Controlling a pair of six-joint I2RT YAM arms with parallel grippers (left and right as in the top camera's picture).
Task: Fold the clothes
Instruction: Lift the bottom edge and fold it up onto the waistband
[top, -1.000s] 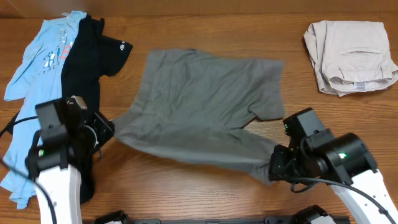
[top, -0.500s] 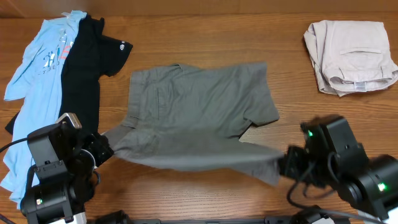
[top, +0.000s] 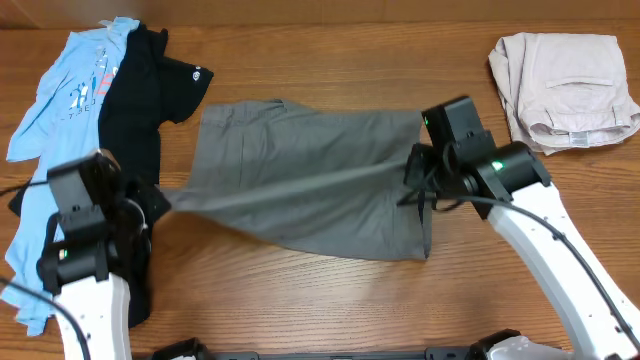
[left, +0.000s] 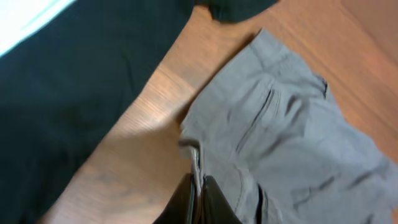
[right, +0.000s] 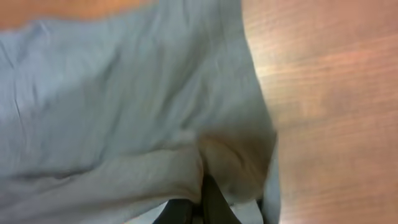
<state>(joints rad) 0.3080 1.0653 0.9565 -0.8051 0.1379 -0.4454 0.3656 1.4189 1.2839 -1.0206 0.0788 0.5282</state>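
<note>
Left gripper (top: 163, 204) clamped on near-left edge of grey shorts (top: 310, 175); right gripper (top: 412, 186) clamped on right-hand corner. Within last second, that corner carried from near table edge up toward far side; cloth drawn taut between both grips. Half-fold judged begun, not yet laid down. Farther off, black T-shirt (top: 135, 110) and light-blue shirt (top: 60, 100) left unfolded; beige garment (top: 565, 90) folded far right.

No legible txt: blue shirt (top: 62, 105) print, black tee (top: 138, 110) logo too small.
</note>
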